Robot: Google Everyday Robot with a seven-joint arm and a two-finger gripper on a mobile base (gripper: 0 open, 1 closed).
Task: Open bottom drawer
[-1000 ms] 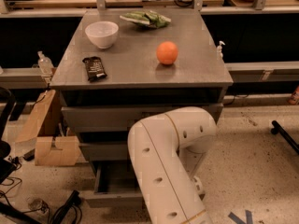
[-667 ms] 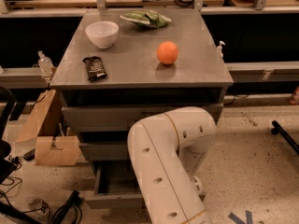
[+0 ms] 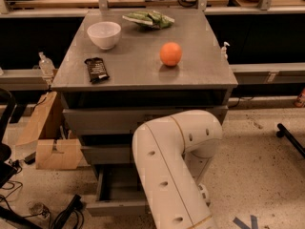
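Note:
The grey metal cabinet (image 3: 143, 66) stands in the middle of the camera view. Its bottom drawer (image 3: 116, 205) is pulled out toward me, and its dark inside shows. The middle drawer front (image 3: 106, 153) and the top drawer front (image 3: 109, 120) above it look shut. My white arm (image 3: 176, 175) rises from the lower edge and covers the right half of all three fronts. The gripper is hidden behind the arm, so I do not see it.
On the cabinet top sit a white bowl (image 3: 104, 34), a dark snack bar (image 3: 96, 69), an orange (image 3: 170, 54) and a green bag (image 3: 148, 19). A cardboard box (image 3: 47, 137) and cables lie on the floor at the left. Workbenches run behind.

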